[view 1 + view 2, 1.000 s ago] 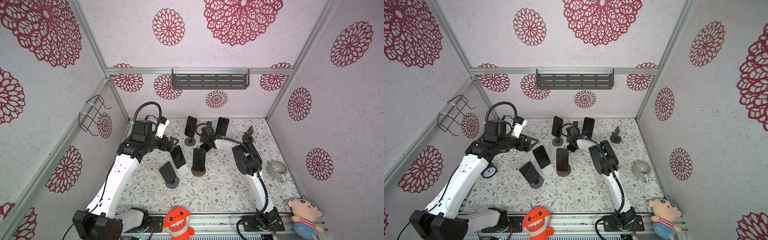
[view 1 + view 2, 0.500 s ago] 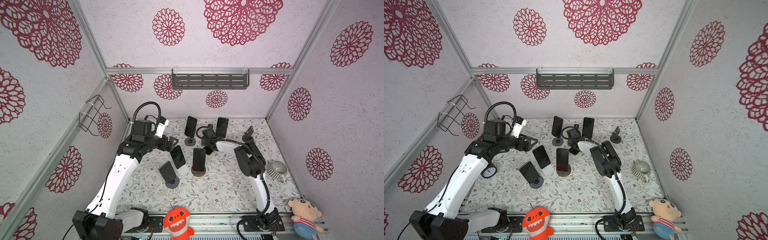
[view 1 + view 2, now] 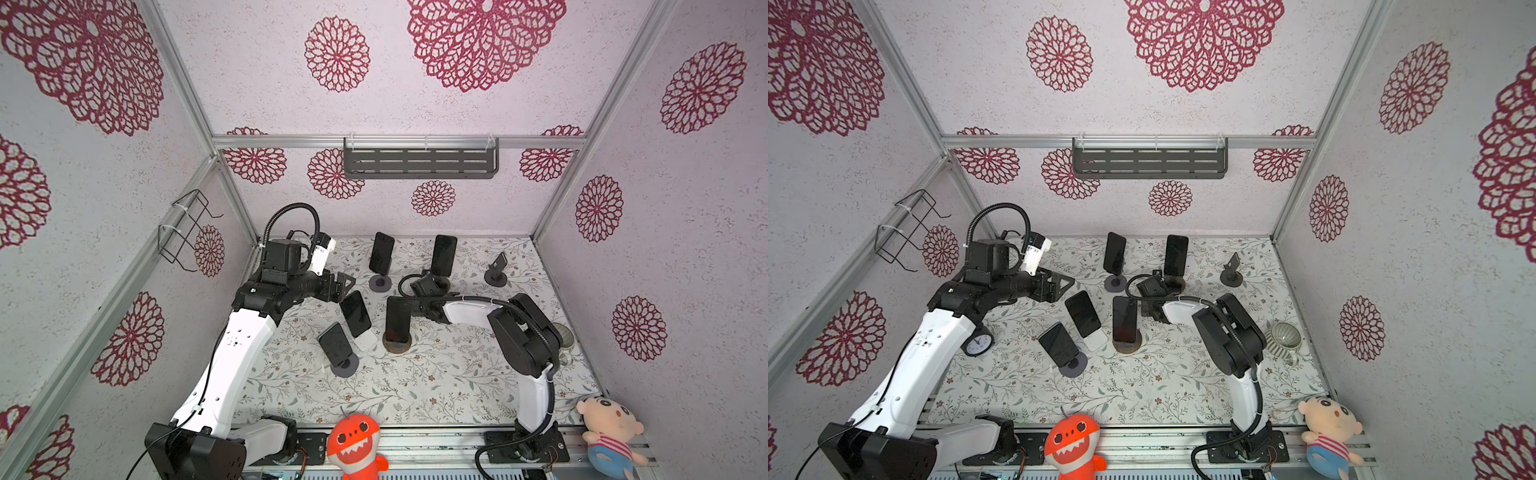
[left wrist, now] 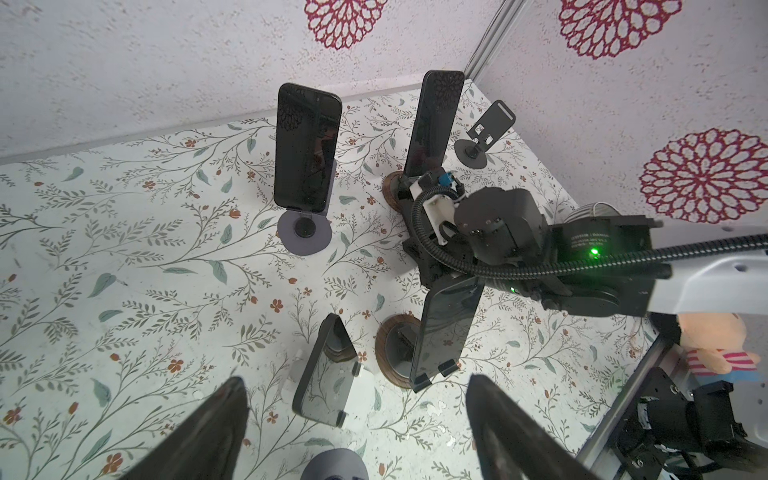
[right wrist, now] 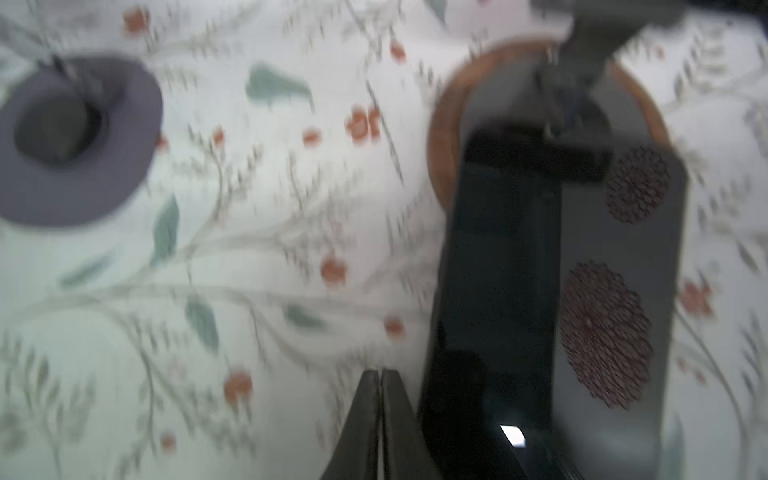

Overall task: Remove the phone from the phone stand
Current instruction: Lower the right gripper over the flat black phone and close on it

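Fingers on left (image 4: 216, 432) gape empty; right fingers (image 5: 365, 424) pressed together, empty, beside phone (image 5: 519, 291).

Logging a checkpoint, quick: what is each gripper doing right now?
Left gripper: open, holding nothing.
Right gripper: shut, holding nothing.

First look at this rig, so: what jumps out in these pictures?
Five dark phones stand propped mid-table, the central phone on a wood-rimmed stand. The shut right gripper sits by its top edge, the open left gripper nearby. An orange shark plush grins at the front edge.
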### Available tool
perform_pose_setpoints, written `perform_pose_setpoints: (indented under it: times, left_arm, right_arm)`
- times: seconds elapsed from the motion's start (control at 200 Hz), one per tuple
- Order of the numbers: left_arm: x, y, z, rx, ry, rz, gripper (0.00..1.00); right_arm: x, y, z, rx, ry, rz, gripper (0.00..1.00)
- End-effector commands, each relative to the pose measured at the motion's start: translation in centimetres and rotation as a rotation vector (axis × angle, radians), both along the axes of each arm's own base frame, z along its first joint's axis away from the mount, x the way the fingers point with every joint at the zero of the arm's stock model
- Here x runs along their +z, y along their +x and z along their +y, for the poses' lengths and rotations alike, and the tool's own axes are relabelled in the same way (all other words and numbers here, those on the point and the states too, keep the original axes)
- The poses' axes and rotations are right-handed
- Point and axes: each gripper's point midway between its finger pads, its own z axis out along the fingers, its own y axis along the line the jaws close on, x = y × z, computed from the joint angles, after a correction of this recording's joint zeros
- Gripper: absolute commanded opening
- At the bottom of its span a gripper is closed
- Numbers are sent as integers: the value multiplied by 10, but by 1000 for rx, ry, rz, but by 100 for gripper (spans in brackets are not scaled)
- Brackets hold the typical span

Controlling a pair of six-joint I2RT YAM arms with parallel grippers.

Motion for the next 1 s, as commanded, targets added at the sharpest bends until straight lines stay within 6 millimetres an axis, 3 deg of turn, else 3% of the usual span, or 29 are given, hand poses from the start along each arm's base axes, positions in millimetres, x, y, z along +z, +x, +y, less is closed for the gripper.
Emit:
perform_pose_setpoints:
  times: [0.0, 0.175, 0.31, 0.585, 0.871, 0.991]
  left_arm:
    - [5, -2, 1, -1, -12, -17, 86]
    - [5, -2, 1, -1, -16, -19, 86]
    - [5, -3, 0, -7, -23, -13, 86]
    - [7, -6, 0, -10, -21, -24, 87]
    - [7, -5, 4, 1, -19, -24, 86]
    - [7, -4, 4, 2, -20, -23, 87]
  right_arm:
    - [30, -20, -18, -31, -27, 4, 22]
    - [57, -35, -46, -82, -100, 1, 68]
    - [52, -30, -66, -66, -161, 49, 92]
    - [32, 1, -81, 76, -164, 149, 98]
    - [20, 22, -59, 133, -93, 159, 96]
    - [11, 26, -60, 116, -103, 174, 94]
